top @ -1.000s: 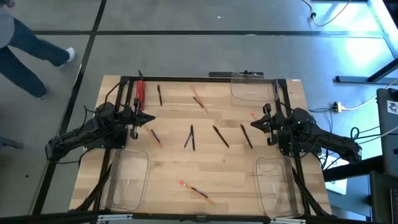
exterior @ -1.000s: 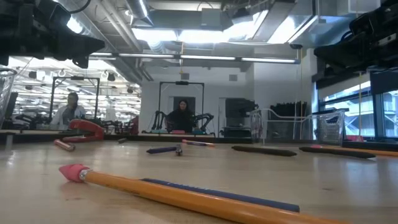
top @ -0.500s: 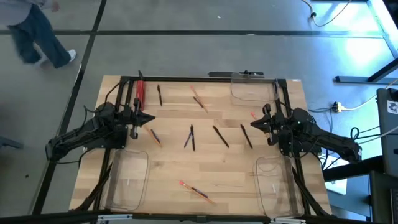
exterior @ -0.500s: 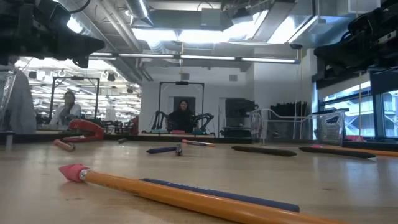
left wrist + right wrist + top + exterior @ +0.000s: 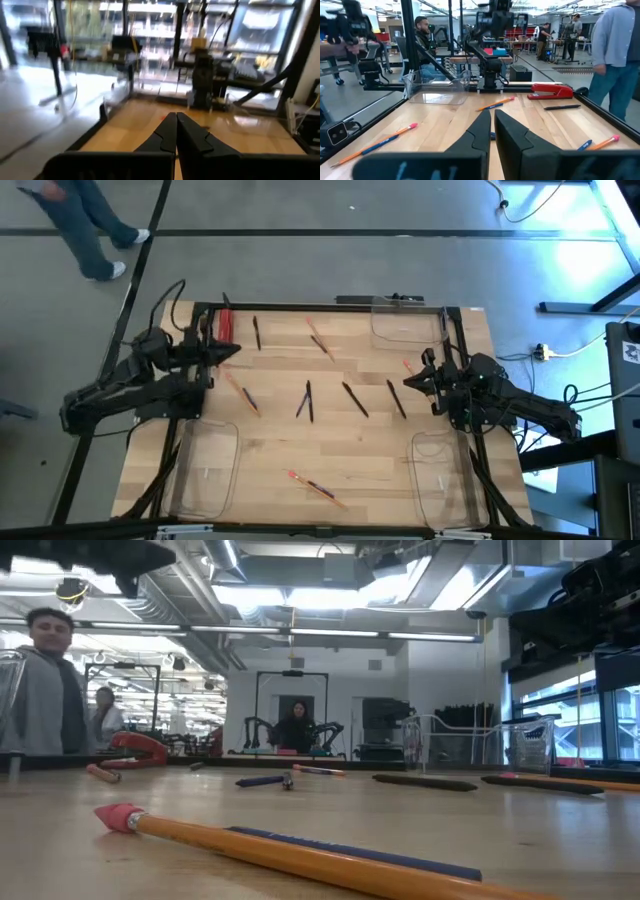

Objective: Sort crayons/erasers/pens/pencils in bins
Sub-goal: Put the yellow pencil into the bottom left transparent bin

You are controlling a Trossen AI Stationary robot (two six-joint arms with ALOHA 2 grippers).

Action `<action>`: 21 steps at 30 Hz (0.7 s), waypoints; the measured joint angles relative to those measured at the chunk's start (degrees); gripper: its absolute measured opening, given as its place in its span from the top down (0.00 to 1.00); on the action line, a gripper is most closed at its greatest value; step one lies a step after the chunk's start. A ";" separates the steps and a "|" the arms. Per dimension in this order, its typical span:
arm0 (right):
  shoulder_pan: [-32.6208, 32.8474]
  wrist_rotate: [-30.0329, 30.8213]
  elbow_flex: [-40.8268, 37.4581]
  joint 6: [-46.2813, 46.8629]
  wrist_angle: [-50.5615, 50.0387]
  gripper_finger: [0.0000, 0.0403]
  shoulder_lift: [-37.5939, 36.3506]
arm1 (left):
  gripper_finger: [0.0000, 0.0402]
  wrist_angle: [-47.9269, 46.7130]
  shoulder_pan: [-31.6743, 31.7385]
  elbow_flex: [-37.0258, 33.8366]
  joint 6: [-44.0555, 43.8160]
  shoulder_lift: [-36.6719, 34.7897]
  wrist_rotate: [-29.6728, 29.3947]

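I see my left gripper point(image 5: 232, 352) clenched and empty just beside the red stapler point(image 5: 226, 326); my right gripper point(image 5: 408, 381) is nearly closed, holding nothing, across the table from it. Pens point(image 5: 354, 399), pencils point(image 5: 318, 489) lie between; 3 bins point(image 5: 205, 468) sit farther out.

I see a wooden table point(image 5: 330, 445): pens point(image 5: 355, 399) between both grippers, pencils point(image 5: 316, 487) spread about, bins point(image 5: 205, 470) beside each arm, red stapler point(image 5: 226, 325) by left gripper point(image 5: 236, 350).

The high camera looks straight down on the whole table point(image 5: 330, 435). The low one sits at table height, very near a pencil point(image 5: 300, 858); both show that pencil.
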 joint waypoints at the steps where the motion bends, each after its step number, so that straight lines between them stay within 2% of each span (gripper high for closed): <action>1: 0.00 -0.02 0.00 0.00 0.00 0.93 0.00 | 1.00 -2.12 -0.02 2.72 -0.02 2.55 -0.36; 7: 0.00 -2.56 -0.02 0.04 0.11 0.93 0.02 | 1.00 -14.47 -0.04 18.62 0.71 19.34 -1.18; 12: 0.02 -6.03 -0.01 0.05 0.25 0.93 0.02 | 1.00 -30.51 -0.67 30.22 1.71 31.15 -1.69; 17: 0.02 -6.03 0.00 0.05 0.27 0.93 0.02 | 1.00 -44.56 -3.23 38.48 0.84 38.39 -5.34; 21: 0.02 -6.03 0.00 0.05 0.26 0.93 0.02 | 1.00 -49.57 -5.48 41.29 -5.51 41.49 -5.55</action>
